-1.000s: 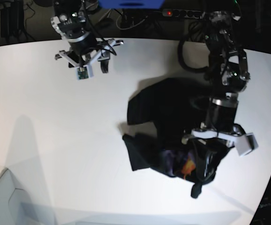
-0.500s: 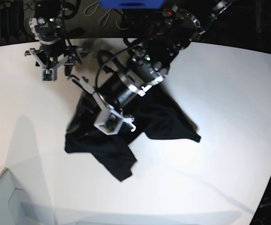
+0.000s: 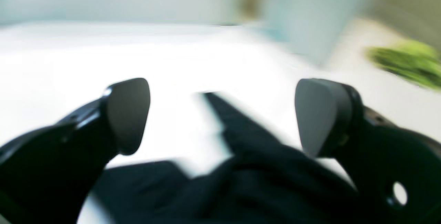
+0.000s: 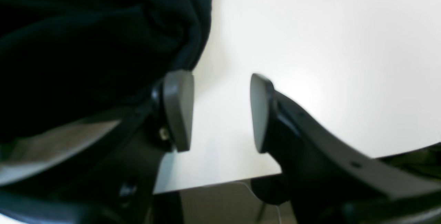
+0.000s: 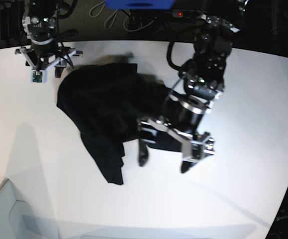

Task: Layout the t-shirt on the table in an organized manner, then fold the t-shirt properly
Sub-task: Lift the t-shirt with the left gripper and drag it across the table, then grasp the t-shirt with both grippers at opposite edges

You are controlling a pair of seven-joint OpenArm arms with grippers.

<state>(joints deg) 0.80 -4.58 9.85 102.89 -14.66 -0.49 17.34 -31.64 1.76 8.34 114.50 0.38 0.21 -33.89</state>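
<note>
Overhead, a black short-sleeved cloth t-shirt [image 5: 104, 107] lay bunched in a rumpled heap on a large smooth white desk [image 5: 243, 89] with a curved edge, toward the far left of the desk's middle, with one narrow flap trailing toward the near edge. Its printed side did not show; only plain black cloth was visible. By the look of it, the task was at an early stage: the shirt was neither spread flat nor squared up, sleeves and hem could not be told apart, and no fold had been made, so both the laying out and the folding remained to do. The left claw [image 5: 161, 159] hung at the shirt's right-hand edge with its jaws spread wide and nothing between them; in the left wrist view the black cloth lay loose below the left claw [image 3: 220, 117]. The right claw [image 5: 44, 62] sat at the far left corner of the shirt, just beside the cloth; in the right wrist view the right claw [image 4: 220, 113] stood partly open over bare white desk, gripping nothing, with dark cloth bulging at its side. The desk surface was otherwise bare, glossy and evenly lit. Behind its far edge ran a dark strip holding cables and a blue object [image 5: 139, 4].
</note>
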